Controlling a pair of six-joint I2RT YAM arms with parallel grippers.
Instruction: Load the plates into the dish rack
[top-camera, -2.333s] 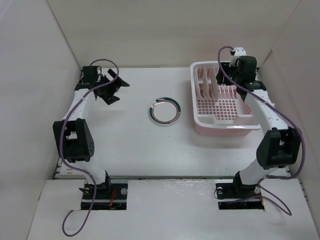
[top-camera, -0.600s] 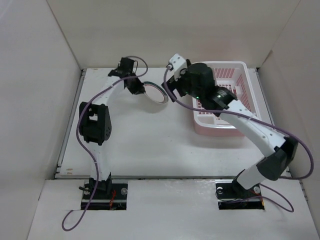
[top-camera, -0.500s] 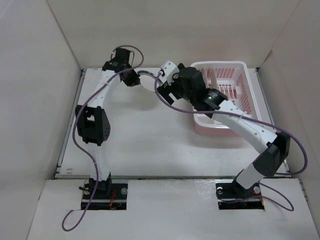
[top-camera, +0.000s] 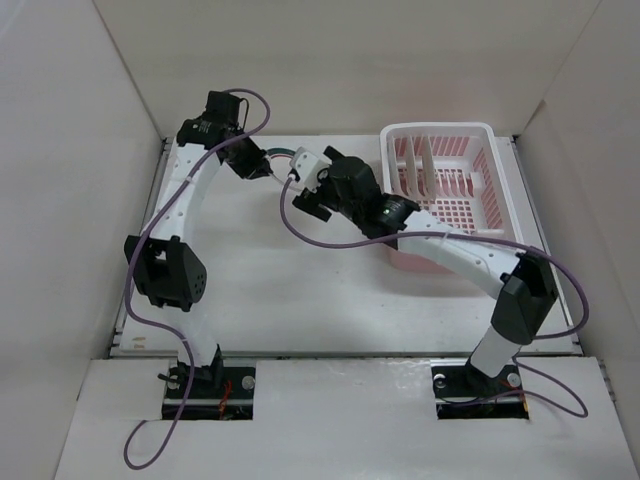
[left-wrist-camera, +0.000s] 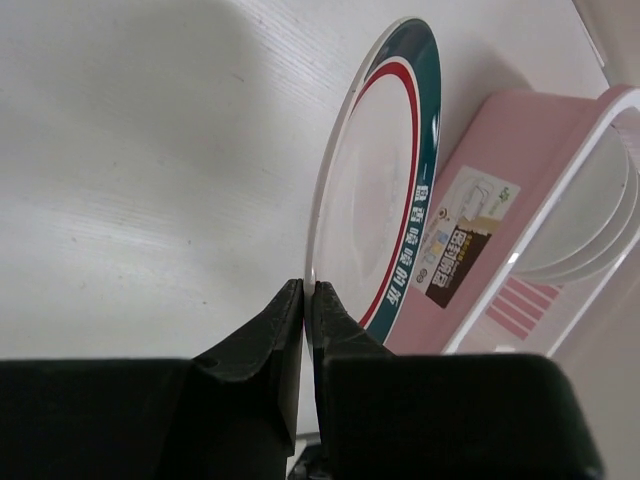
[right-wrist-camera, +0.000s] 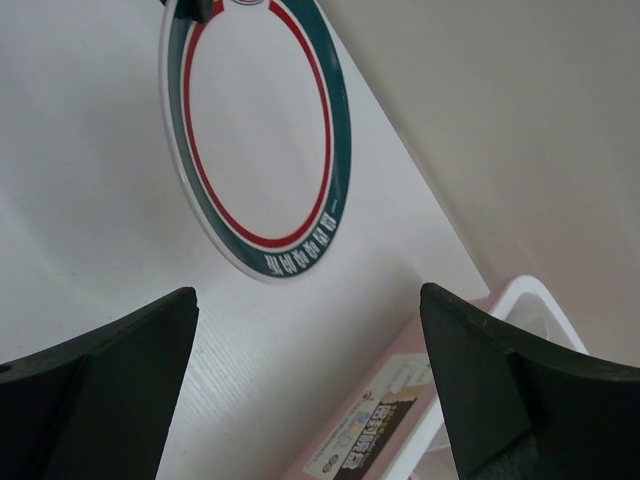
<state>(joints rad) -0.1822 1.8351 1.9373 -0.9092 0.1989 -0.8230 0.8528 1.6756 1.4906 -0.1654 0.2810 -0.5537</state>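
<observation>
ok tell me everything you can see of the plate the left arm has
The plate is round and glossy, with a white centre, a thin red ring and a dark teal rim band carrying white lettering. It stands on edge, its rim pinched by the shut left end effector, to the left of the rack. Its face is turned to the open right end effector, which does not touch it. Whether its lower edge meets the table is unclear.

The white plate has a teal rim and red ring; the dish rack is pink.
</observation>
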